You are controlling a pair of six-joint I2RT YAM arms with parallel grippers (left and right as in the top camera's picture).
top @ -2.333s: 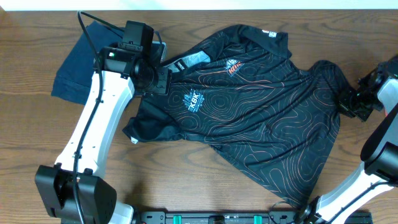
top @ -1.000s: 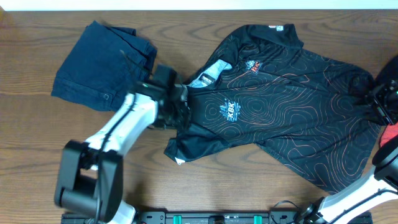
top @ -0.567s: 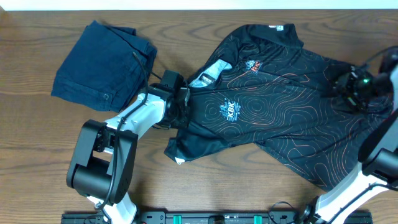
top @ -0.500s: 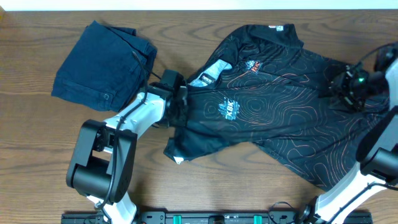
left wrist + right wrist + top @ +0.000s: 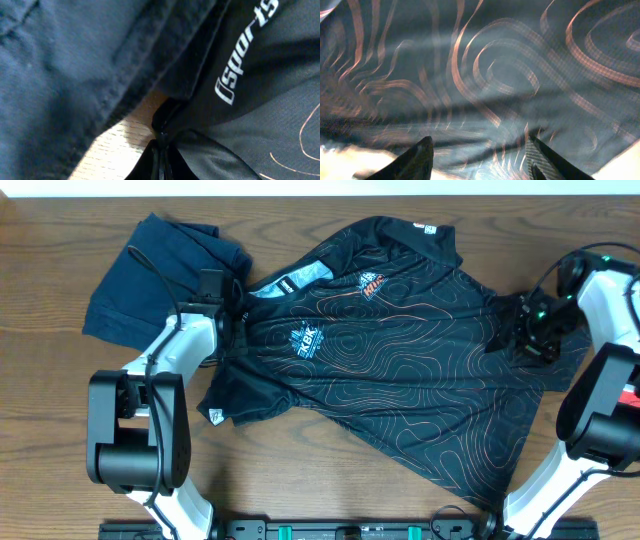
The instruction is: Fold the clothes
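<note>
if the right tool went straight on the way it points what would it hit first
Most likely the black jersey: its fabric fills the wrist view just beyond the open right tool.

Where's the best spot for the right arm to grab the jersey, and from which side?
The rumpled hem corner at the right end of the jersey, pinched from above with the right gripper, whose jaws stand open over it. The cloth there looks wrinkled, not flat, and it lies opposite where the left gripper holds near the collar.
</note>
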